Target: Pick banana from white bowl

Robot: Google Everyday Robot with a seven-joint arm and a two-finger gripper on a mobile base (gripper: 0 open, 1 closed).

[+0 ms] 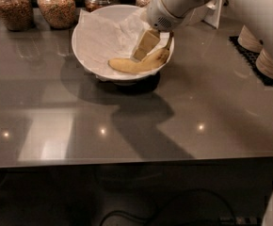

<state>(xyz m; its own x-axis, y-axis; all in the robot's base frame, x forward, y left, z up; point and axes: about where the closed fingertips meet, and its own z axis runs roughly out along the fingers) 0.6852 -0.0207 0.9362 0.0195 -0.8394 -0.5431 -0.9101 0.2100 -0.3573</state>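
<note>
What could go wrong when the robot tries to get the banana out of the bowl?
The gripper is down inside the white bowl, just over the banana. The banana lies on crinkled paper near the front rim, so it might slide away, or the paper might get pinched and lifted too. Pushing down near the rim might also tip the bowl.

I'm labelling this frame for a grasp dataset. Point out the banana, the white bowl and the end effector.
banana (132, 66): camera view, middle of its yellow body.
white bowl (113, 6): camera view, far rim.
end effector (151, 47): camera view, its tip, inside the bowl just over the banana.
</note>
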